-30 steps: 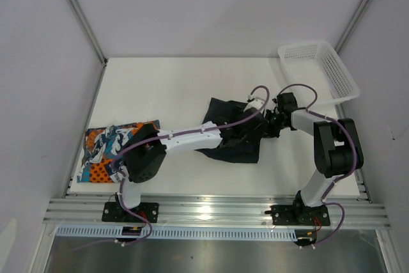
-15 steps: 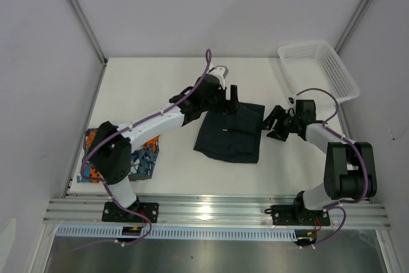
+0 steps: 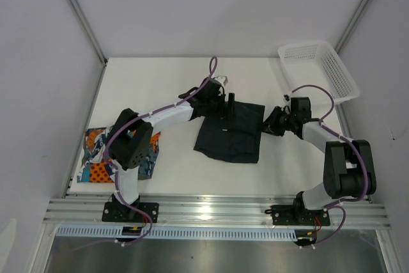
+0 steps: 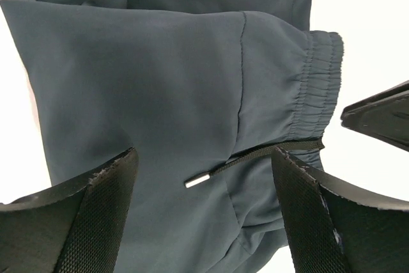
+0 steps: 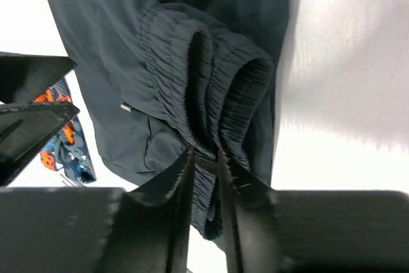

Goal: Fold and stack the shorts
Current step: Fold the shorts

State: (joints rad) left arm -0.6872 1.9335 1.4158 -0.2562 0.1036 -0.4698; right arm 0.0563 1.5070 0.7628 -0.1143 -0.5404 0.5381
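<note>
Right gripper [image 3: 268, 124] is still at the navy shorts [image 3: 230, 137] mid-counter [image 3: 166, 81], jaws nearly together, seemingly nipping the waistband; left gripper [image 4: 204, 177] hovers over them, jaws spread wide; next fold looks imminent, printed shorts [image 3: 101, 153] lying folded at left.

Bright, even light from overhead, and the white table [image 3: 160, 87] is close to washing out. Glare flares on the metal rail [image 3: 204, 211] at six o'clock. Shadows are soft and faint. Wrist views: dark shorts [image 4: 160, 81] crisp, stitching clear; foreground at six o'clock blurs.
</note>
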